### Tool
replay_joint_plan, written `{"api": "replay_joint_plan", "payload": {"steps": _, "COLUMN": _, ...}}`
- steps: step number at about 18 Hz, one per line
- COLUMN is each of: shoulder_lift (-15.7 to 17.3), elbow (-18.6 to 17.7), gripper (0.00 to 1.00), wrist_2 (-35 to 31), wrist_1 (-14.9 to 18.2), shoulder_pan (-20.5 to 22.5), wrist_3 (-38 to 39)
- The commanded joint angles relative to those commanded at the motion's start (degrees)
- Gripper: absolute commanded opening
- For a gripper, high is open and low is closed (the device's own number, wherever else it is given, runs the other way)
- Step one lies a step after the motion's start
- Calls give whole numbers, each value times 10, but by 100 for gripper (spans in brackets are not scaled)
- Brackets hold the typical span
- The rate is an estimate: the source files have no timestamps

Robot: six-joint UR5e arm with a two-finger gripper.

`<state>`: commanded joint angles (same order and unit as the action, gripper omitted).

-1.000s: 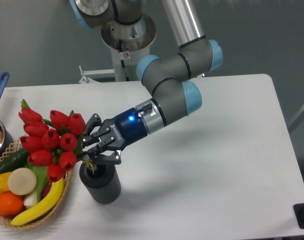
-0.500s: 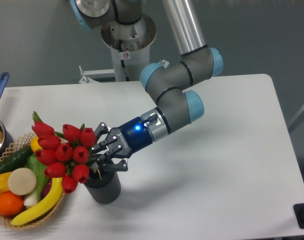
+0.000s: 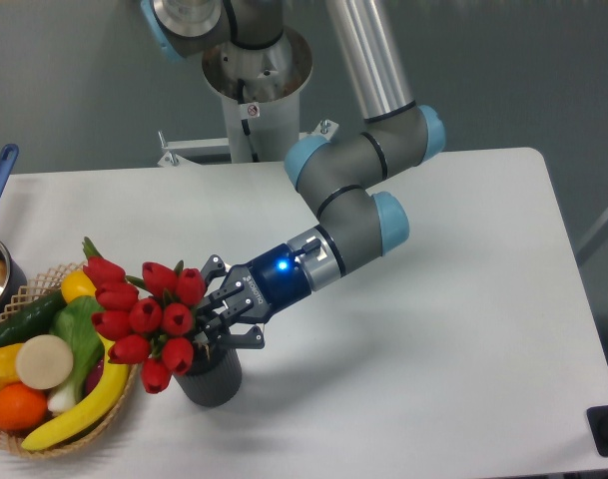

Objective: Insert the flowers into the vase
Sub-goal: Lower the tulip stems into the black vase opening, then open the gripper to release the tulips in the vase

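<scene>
The hand (image 3: 216, 321) grips the bunch of red artificial tulips (image 3: 144, 317) and has carried it rightwards and lower; stems now meet the short dark grey ribbed vase (image 3: 210, 377).

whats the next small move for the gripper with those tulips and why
Probably tilt the wrist up so the stems point down into the vase, then lower a little. The gripper holds the flowers by the stems right at the vase's rim, but the bunch leans far out to the side over the wicker basket, so released now it might tip out.
</scene>
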<state>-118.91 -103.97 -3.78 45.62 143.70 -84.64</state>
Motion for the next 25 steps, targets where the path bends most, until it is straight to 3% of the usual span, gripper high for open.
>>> {"api": "replay_joint_plan", "payload": {"steps": 5, "shoulder_lift": -5, "elbow": -2, "gripper": 31, "wrist_2": -1, "wrist_1": 0, "shoulder_pan": 0, "wrist_3": -11}}
{"api": "replay_joint_plan", "payload": {"steps": 8, "shoulder_lift": -8, "elbow": -3, "gripper": 39, "wrist_2": -1, "wrist_1": 0, "shoulder_pan": 0, "wrist_3": -19}}
{"api": "replay_joint_plan", "payload": {"steps": 10, "shoulder_lift": -8, "elbow": -3, "gripper": 52, "wrist_2": -1, "wrist_1": 0, "shoulder_pan": 0, "wrist_3": -20}}
{"api": "replay_joint_plan", "payload": {"steps": 14, "shoulder_lift": -8, "elbow": -3, "gripper": 58, "wrist_2": -1, "wrist_1": 0, "shoulder_pan": 3, "wrist_3": -21}}
{"api": "replay_joint_plan", "payload": {"steps": 17, "shoulder_lift": -8, "elbow": -4, "gripper": 87, "wrist_2": -1, "wrist_1": 0, "shoulder_pan": 5, "wrist_3": -25}}
{"api": "replay_joint_plan", "payload": {"steps": 20, "shoulder_lift": -6, "elbow": -10, "gripper": 99, "wrist_2": -1, "wrist_1": 0, "shoulder_pan": 9, "wrist_3": -30}}
{"api": "replay_joint_plan", "payload": {"steps": 25, "shoulder_lift": 10, "elbow": -31, "gripper": 100, "wrist_2": -2, "wrist_1": 0, "shoulder_pan": 24, "wrist_3": -33}}
